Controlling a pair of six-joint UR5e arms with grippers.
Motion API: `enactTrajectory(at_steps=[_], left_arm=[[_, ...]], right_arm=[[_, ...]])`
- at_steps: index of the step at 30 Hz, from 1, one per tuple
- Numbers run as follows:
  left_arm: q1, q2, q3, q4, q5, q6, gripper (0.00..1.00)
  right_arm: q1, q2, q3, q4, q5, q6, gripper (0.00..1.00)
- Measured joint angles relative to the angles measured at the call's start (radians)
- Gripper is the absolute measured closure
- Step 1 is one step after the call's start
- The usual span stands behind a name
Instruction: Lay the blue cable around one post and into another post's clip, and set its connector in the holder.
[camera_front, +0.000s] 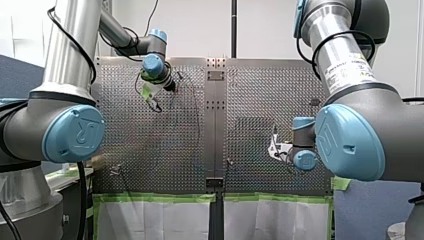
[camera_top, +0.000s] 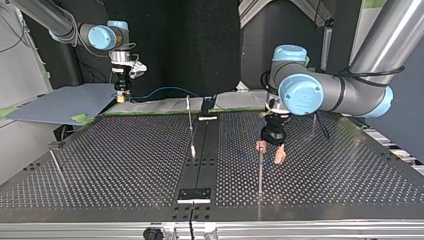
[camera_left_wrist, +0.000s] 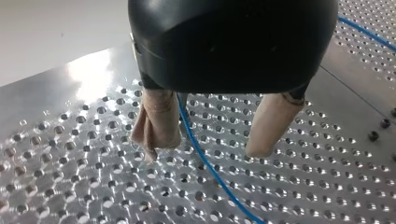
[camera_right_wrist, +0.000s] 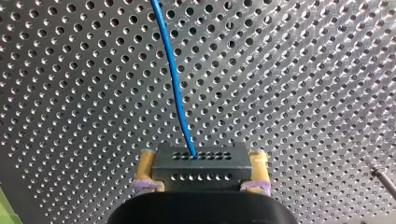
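Over the perforated steel table (camera_front: 260, 100), my black, beige-padded left end effector (camera_left_wrist: 203, 154) hangs at ten o'clock in the front view, spread wide and gripping nothing. My yellow-padded right end effector (camera_right_wrist: 201, 179), at four o'clock, is clamped on the dark grey multi-hole connector block (camera_right_wrist: 201, 161). The thin blue cable (camera_right_wrist: 175, 88) leaving that block lies between the left pads, likely so it can be guided round a post.
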Motion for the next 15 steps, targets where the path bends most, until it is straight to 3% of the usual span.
enactTrajectory(at_steps=[7, 15], left_arm=[[0.008, 0.042, -0.041, -0.061, -0.050, -0.043, 0.00], [0.011, 0.105, -0.077, -0.125, -0.113, 0.006, 0.00]], right_arm=[[0.001, 0.001, 0.000, 0.001, 0.000, 0.000, 1.00], [0.003, 0.001, 0.000, 0.000, 0.000, 0.003, 1.00]])
